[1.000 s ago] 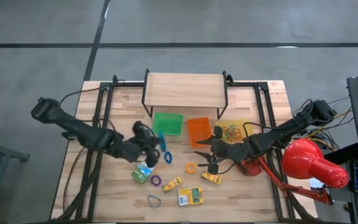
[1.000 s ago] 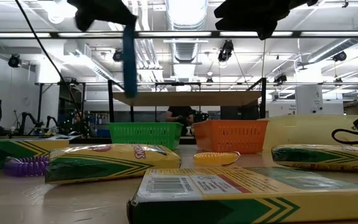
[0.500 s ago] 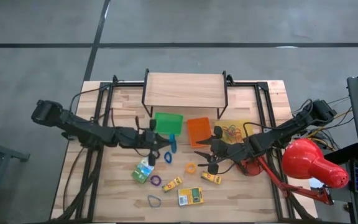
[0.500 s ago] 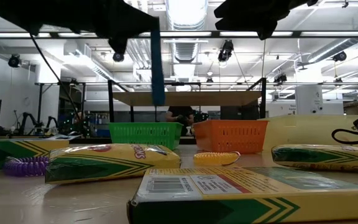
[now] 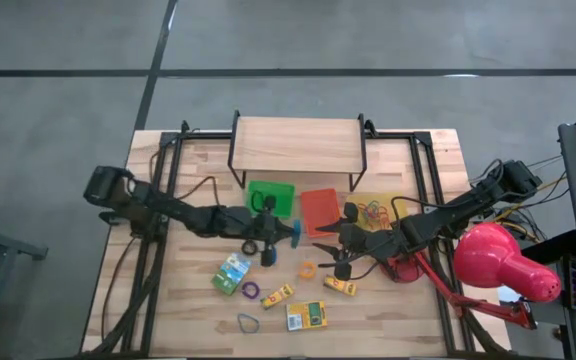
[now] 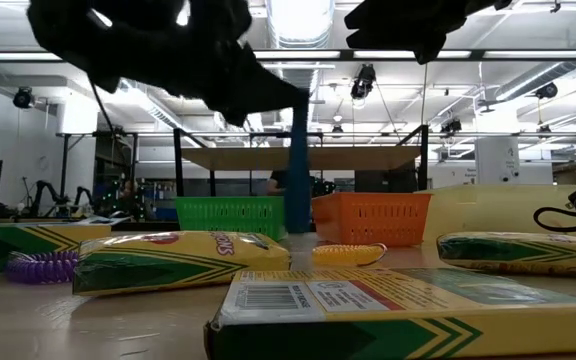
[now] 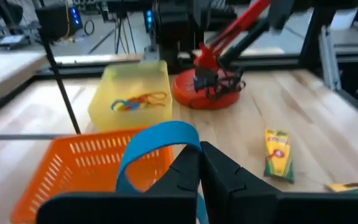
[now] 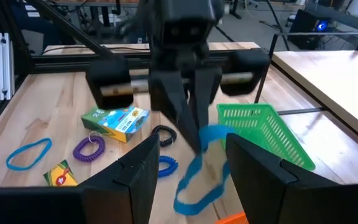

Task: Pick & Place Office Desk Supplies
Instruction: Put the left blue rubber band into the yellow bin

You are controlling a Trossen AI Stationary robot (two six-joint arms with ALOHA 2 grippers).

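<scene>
Blue rubber band [image 5: 290,231] pinched in left gripper [image 5: 273,232], carried near orange tray [image 5: 319,211].

Left gripper clenched on one end of the loop, beside the orange tray and just past the green tray [image 5: 271,198], above the table [image 5: 190,300]. Loop drawn into a narrow oval, long axis near vertical in the low view, free end hanging down toward the tabletop. Right gripper [image 5: 330,247] parked with fingers spread, grasping nothing, near the orange coil band [image 5: 307,269]. Likely risks: thin pinch slipping, band dropping short of a tray; dangling lower end catching a tray rim during transfer; swinging loop brushing the right gripper close by. Intended destination tray not determinable.
</scene>
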